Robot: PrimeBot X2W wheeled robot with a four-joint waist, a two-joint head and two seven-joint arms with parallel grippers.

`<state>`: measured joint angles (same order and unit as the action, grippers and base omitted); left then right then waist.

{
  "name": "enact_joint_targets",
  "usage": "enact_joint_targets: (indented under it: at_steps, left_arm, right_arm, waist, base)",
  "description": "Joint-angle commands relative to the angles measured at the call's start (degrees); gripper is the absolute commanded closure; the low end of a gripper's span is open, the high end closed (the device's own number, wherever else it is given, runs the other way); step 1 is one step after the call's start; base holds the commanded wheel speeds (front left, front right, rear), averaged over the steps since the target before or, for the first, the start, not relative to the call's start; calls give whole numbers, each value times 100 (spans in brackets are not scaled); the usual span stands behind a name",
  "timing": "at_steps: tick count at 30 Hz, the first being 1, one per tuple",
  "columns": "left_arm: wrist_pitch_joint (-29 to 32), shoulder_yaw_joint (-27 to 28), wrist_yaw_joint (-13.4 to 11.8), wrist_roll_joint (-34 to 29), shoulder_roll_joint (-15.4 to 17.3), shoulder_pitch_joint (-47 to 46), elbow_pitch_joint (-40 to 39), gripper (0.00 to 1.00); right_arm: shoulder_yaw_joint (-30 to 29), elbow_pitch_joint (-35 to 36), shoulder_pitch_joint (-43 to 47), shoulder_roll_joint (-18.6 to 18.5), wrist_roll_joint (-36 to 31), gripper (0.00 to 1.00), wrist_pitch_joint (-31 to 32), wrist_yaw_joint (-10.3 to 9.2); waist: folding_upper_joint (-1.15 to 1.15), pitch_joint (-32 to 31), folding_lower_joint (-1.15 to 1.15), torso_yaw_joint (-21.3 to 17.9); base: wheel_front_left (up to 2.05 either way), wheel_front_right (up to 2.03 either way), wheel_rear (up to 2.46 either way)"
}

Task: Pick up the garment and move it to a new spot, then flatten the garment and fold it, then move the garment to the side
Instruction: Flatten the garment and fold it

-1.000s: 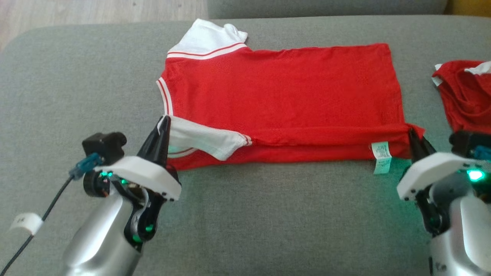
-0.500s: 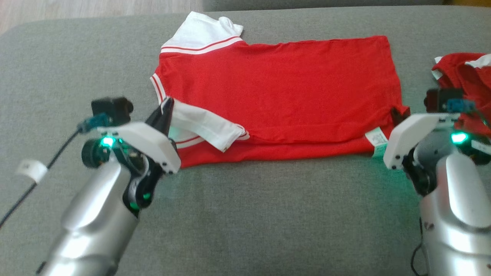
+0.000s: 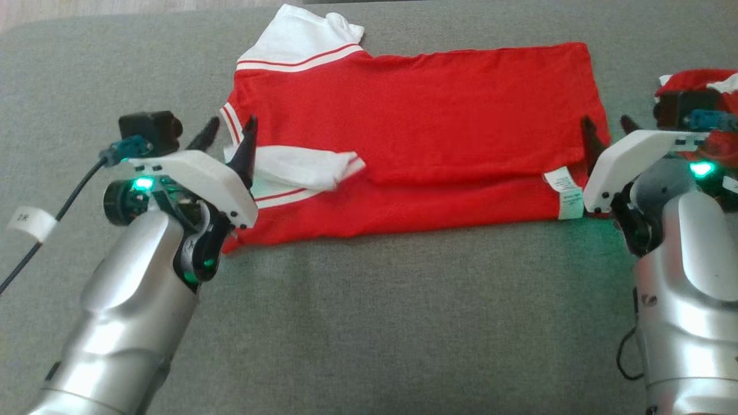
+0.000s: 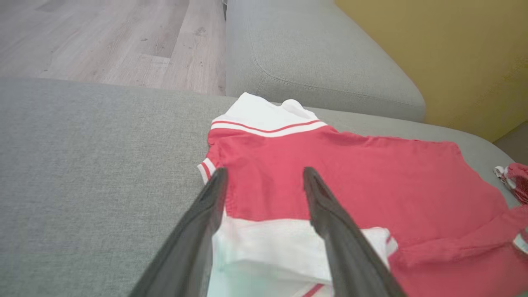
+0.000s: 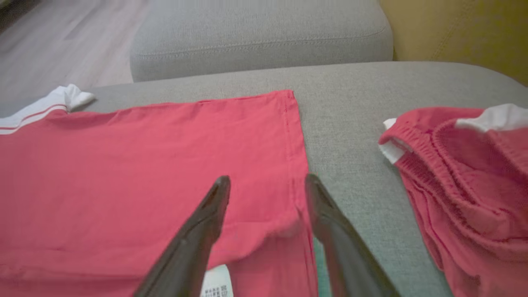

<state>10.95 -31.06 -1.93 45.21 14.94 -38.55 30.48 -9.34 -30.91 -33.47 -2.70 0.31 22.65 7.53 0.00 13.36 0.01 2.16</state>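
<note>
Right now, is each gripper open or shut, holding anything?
Left gripper: open, empty, over the white sleeve.
Right gripper: open, empty, at the hem of the red shirt.

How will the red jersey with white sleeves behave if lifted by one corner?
Probably floppy: the red fabric jersey sags into soft creases along its folded edge. Likely light, since the thin cloth lies flat on the grey cushion. The white sleeve rests loose on top, so it may well flop open.

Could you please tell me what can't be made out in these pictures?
care label: head view, print too small to read.
shirt: head view, left edge partly hidden behind the left gripper.
second red garment: right wrist view, cut off by the right and bottom edges.
</note>
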Motion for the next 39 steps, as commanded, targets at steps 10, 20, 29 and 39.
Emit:
enact_joint_targets:
  at_steps: [10, 20, 29, 39]
  left_arm:
    - [-449, 451, 51, 21, 317, -78, -553, 0]
    - [-409, 508, -480, 219, 708, 1676, -2089, 0]
    - [-410, 473, -809, 428, 480, 2315, -2119, 0]
    - [-339, 581, -832, 599, 366, 2059, -1643, 0]
  right_arm:
    - [2, 240, -82, -18, -7, 0, -567, -4]
    - [79, 1555, 1168, -18, -37, 0, -607, -4]
    - [137, 2540, 2028, -18, 172, 0, -350, -4]
    - [188, 2625, 1960, -18, 240, 0, -216, -4]
  waist:
    - [0, -98, -1, 18]
    - [0, -272, -1, 119]
    - [0, -101, -1, 94]
    - [0, 163, -1, -59]
  base:
    - [0, 0, 0]
    - [0, 0, 0]
    - [0, 0, 0]
    - [0, 0, 0]
